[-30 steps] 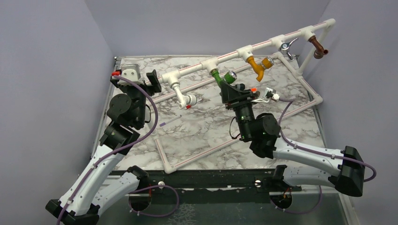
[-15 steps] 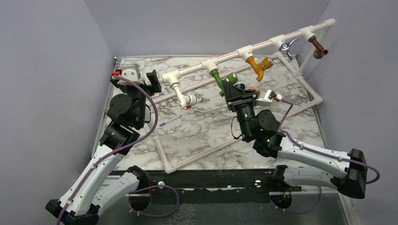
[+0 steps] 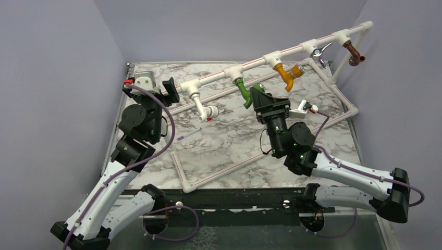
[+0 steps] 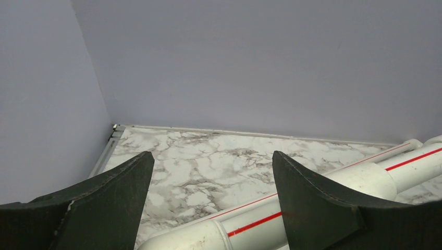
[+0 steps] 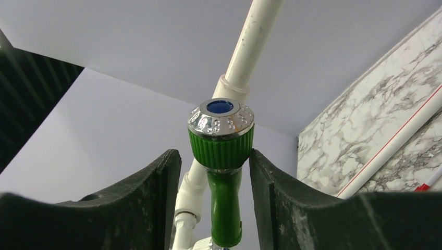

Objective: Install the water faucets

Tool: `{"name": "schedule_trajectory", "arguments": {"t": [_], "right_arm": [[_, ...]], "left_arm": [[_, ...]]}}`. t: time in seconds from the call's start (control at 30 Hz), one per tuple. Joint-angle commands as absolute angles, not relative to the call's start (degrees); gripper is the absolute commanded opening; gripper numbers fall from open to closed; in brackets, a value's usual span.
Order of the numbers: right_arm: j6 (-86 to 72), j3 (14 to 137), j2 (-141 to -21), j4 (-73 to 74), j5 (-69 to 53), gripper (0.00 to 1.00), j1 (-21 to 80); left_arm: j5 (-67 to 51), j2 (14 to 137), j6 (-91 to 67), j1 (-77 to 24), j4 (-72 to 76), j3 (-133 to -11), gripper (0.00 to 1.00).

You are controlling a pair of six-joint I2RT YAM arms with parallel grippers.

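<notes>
The green faucet (image 3: 242, 91) hangs from a tee of the white pipe frame (image 3: 292, 51). My right gripper (image 3: 256, 98) is at its lower end and partly hides the knob from above. In the right wrist view my right gripper (image 5: 215, 153) is opening around the ribbed green collar under the silver knob (image 5: 220, 121), with the green body (image 5: 225, 208) running back between the fingers. My left gripper (image 3: 150, 89) is open over the frame's left end. In the left wrist view it (image 4: 212, 156) straddles the red-striped pipe (image 4: 250, 221) without touching it.
A white faucet (image 3: 204, 107), a yellow one (image 3: 286, 73), a silver one (image 3: 319, 52) and a brown one (image 3: 354, 53) hang from the same pipe. A thin white stick (image 3: 188, 134) lies on the marble table (image 3: 224, 140). Grey walls close the left, back and right.
My right gripper has turned at the green faucet's knob; the knob is still partly hidden under the gripper. The left arm has not moved.
</notes>
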State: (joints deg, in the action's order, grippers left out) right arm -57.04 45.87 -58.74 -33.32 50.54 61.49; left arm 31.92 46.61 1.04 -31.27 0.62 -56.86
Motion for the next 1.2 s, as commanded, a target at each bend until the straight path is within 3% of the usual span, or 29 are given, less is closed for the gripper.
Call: {"name": "schedule_trajectory", "arguments": {"t": [0.0, 0.47, 0.87, 1.17], "right_arm": [[-56.7, 45.2, -56.9, -32.6, 51.8, 0.56, 61.3], [-52.0, 45.5, -49.2, -20.3, 50.6, 0.69, 61.3], [-31.5, 44.0, -41.3, -18.3, 47.8, 0.67, 61.3], [-2.1, 46.6, -38.1, -16.7, 41.0, 0.67, 61.3]], "left_arm": [[29.4, 47.6, 0.6, -31.9, -4.3, -56.0, 0.84], [29.7, 47.7, 0.8, -31.9, -4.3, -56.0, 0.84], [29.7, 47.7, 1.0, -31.9, -4.2, -55.8, 0.84], [29.6, 47.9, 0.9, -31.9, -4.1, -55.8, 0.84]]}}
